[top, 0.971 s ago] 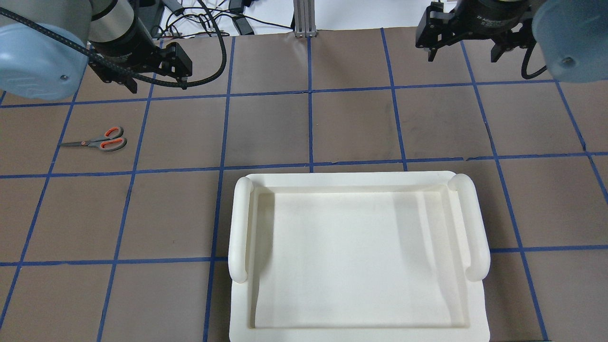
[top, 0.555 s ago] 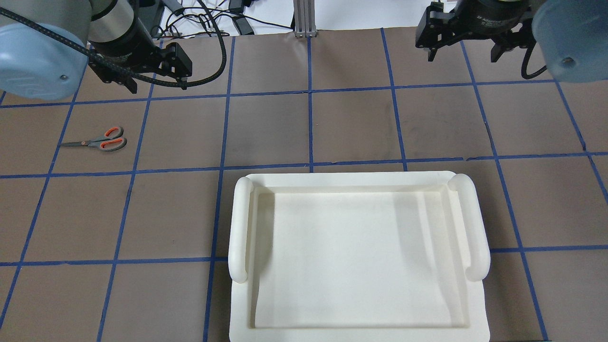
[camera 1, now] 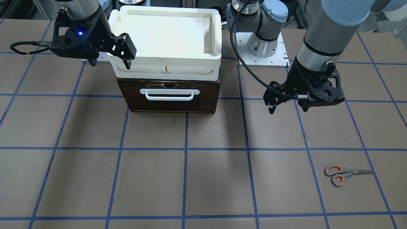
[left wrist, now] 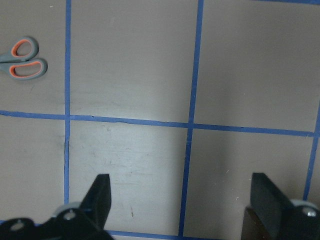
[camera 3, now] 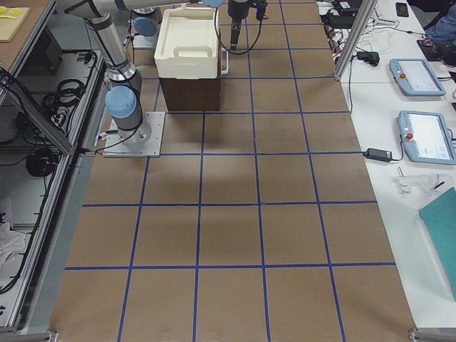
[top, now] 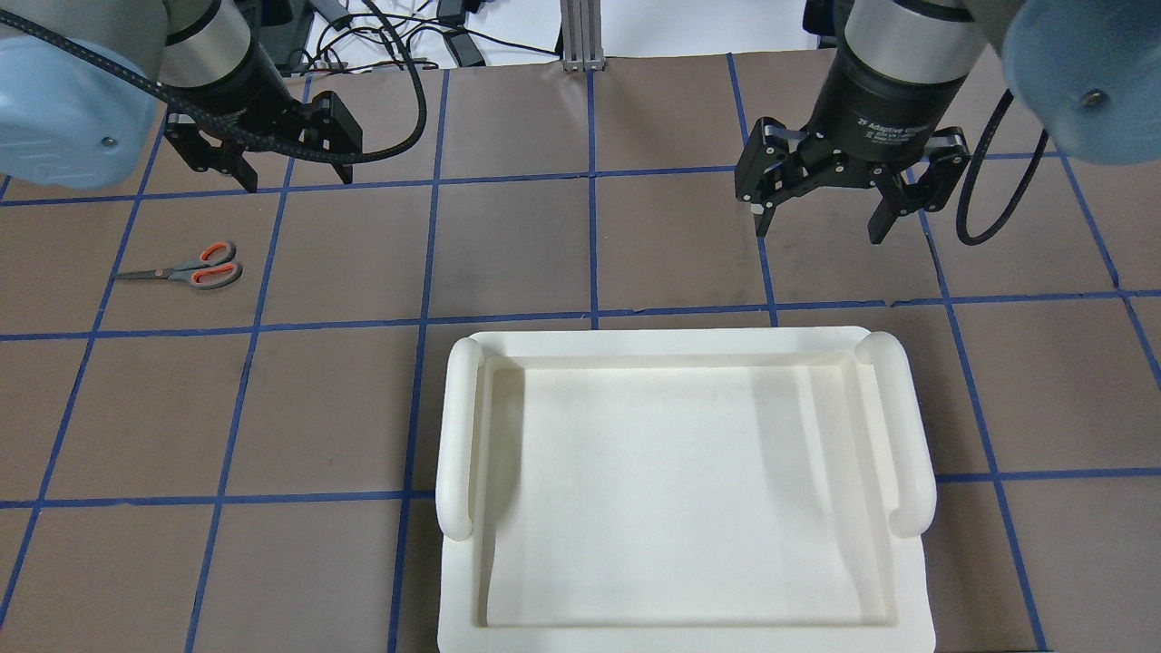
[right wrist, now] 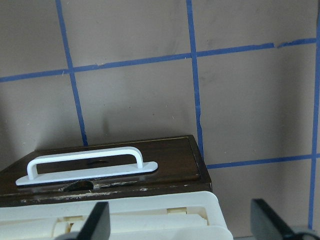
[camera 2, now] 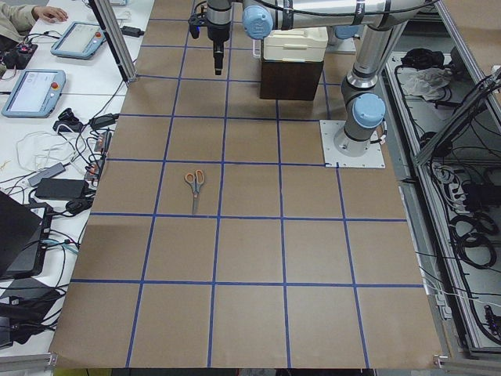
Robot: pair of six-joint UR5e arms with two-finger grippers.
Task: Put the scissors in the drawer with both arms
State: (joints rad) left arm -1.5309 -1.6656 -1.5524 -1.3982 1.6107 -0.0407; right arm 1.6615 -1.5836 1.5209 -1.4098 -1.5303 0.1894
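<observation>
The scissors (top: 186,268) (camera 1: 345,174) lie flat on the brown table at the robot's far left, blades pointing outward; the left wrist view shows their orange-lined loops (left wrist: 23,59). My left gripper (top: 297,177) (camera 1: 287,108) hangs open over the mat, a little nearer me than the scissors and to their right. The dark brown drawer (camera 1: 170,95) (right wrist: 110,170) is closed, its white bar handle (camera 1: 170,94) facing away from the robot. My right gripper (top: 819,227) (camera 1: 109,62) is open in the air above the drawer's front, holding nothing.
A white tray-like bin (top: 680,340) (camera 1: 165,68) sits on top of the drawer's cabinet. The arm's base plate (camera 1: 262,54) is bolted beside it. Blue tape lines grid the table. Tablets (camera 2: 35,90) and cables lie on a side bench.
My right gripper has moved back toward the robot and a little left, ending near the bin's far edge. My left gripper has shifted slightly left. The scissors have not moved.
</observation>
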